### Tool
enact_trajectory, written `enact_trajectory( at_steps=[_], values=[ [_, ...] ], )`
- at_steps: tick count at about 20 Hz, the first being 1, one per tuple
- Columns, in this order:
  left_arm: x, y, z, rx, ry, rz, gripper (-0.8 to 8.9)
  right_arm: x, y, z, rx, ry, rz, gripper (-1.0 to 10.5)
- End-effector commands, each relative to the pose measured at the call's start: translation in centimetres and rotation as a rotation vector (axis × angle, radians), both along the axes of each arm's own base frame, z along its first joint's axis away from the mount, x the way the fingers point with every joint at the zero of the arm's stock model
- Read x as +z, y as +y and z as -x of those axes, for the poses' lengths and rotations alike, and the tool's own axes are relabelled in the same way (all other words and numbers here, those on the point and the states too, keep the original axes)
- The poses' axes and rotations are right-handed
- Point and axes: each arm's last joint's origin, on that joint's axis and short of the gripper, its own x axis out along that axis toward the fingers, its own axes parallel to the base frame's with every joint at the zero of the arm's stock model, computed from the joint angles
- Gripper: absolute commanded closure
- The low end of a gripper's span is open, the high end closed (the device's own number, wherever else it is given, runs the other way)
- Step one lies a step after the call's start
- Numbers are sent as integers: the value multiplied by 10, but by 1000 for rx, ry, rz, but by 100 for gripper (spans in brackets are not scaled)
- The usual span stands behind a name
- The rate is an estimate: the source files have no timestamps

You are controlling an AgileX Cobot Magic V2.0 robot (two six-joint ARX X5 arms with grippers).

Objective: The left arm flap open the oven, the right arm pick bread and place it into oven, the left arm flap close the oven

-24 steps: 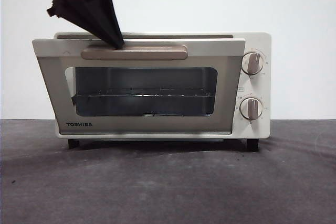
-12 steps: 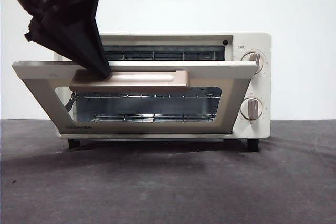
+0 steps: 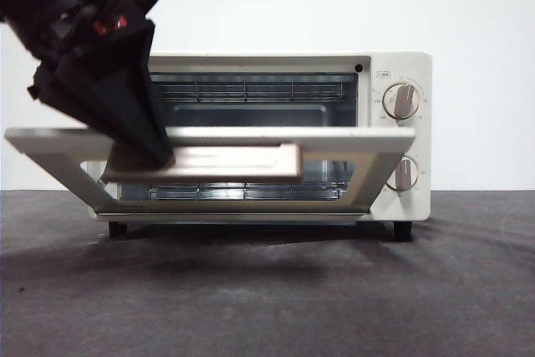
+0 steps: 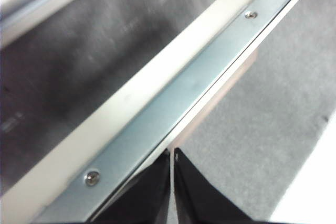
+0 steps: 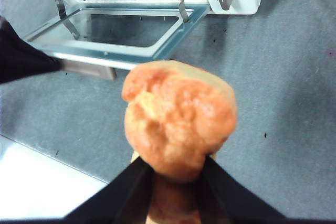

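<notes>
- Left end effector (image 3: 159,155): we log it at the far left of the front view, large and dark, coming down from the upper corner; its pointed tip rests on the left end of the beige bar handle (image 3: 205,163); in the left wrist view its two jaws sit pressed together with only a hairline seam between them, gripping nothing, just beside the door's metal edge strip (image 4: 173,108).
- Oven door (image 3: 368,144): we list it swung partway down, hinged at the bottom, its cream frame stretching past the body on the left; the handle hangs on its outer face.
- Oven (image 3: 410,60): cream-white box standing on the dark grey surface (image 3: 267,290) on black feet; cavity open to view, wire grid (image 3: 251,88) visible high inside; two beige knobs (image 3: 402,100) on the right panel, one above the other.
- Right end effector (image 5: 176,169): we see it only in the right wrist view, jaws clamped on the bread (image 5: 178,116).
- Bread: golden-orange, lumpy, held above the surface, out in front of the open door and apart from the oven; not inside the cavity.
</notes>
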Motion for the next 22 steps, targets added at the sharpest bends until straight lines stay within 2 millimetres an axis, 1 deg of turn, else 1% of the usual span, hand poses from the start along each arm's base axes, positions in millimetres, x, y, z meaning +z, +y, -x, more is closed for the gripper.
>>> enact_trajectory(
  at_steps=[1, 5, 8, 10, 12, 16, 19, 22],
  values=[
    [-7, -5, 1, 4, 1, -4, 797, 6, 0, 0, 0, -20, -15, 845],
    [-18, -6, 7, 2, 22, -6, 797, 6, 0, 0, 0, -20, -15, 845],
    [-15, -9, 12, 0, 25, 9, 797, 6, 0, 1, 2, -18, -16, 845],
    [-6, -6, 16, 10, 4, 42, 797, 6, 1, 1, 15, -14, -27, 845],
    [8, 0, 24, 29, -23, 87, 797, 6, 4, -3, 53, 1, -58, 845],
    [37, 21, 47, 37, -96, 164, 797, 9, 17, -24, 155, 33, -158, 845],
    [53, 40, 69, 55, -125, 215, 797, 9, 33, -45, 196, 32, -189, 845],
    [67, 58, 90, 80, -162, 288, 797, 6, 58, -66, 230, 43, -211, 846]
  ],
)
